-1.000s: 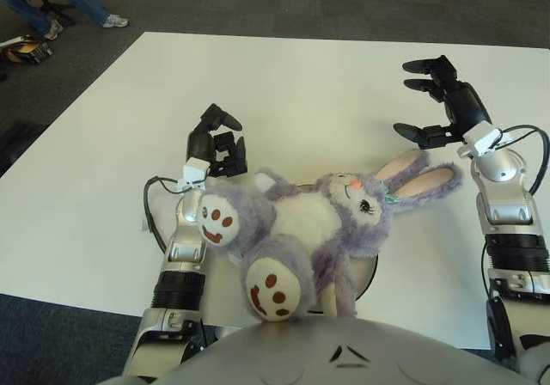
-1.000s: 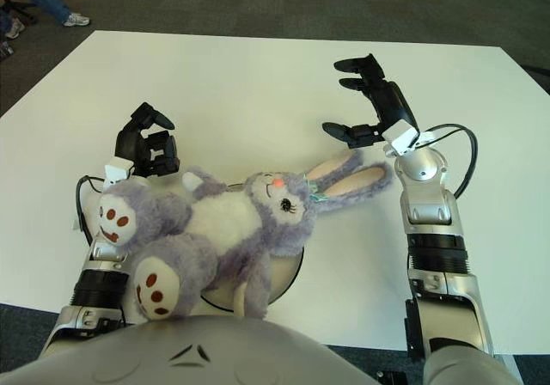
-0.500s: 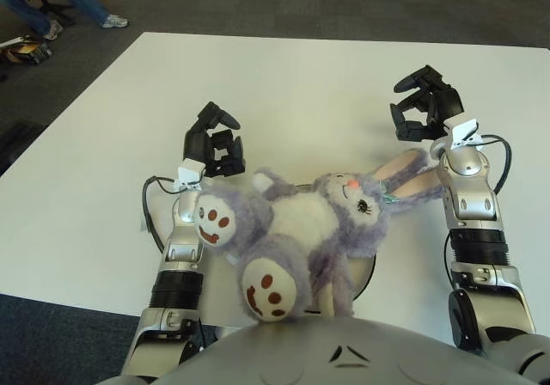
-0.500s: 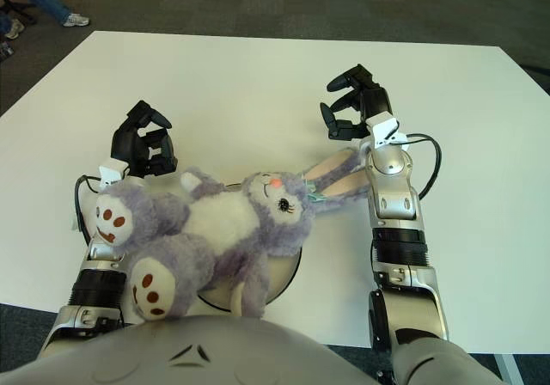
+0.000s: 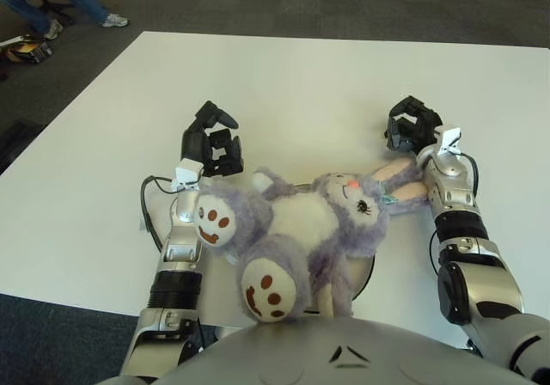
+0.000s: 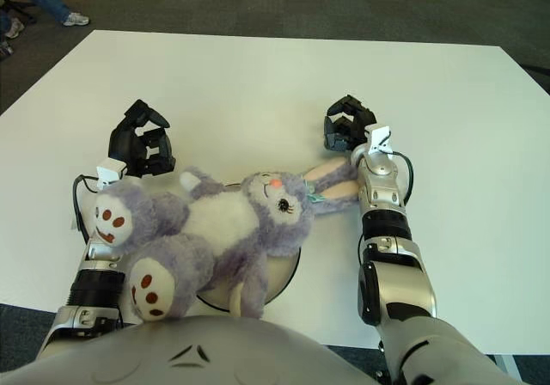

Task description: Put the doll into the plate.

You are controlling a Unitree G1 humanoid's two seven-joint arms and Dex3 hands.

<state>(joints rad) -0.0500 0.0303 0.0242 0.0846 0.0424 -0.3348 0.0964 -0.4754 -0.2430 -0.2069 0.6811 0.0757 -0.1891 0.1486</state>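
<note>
Right hand point(image 5: 411, 132) is now curled into an empty fist just past the tips of the doll's ears; a second ago it was spread wide and farther out to the right, so it has pulled in and closed after letting go. Left hand point(image 5: 213, 142) sits clenched, holding nothing, beside the doll's raised foot, unchanged. The fluffy purple plush rabbit doll point(image 5: 301, 226) lies on its back across the round pale plate point(image 5: 368, 275), torso over the dish, ears and one leg hanging past the rim onto the white table point(image 5: 284, 84). Doll barely shifted since. Looks like placement is done, right hand lowered to the table.
</note>
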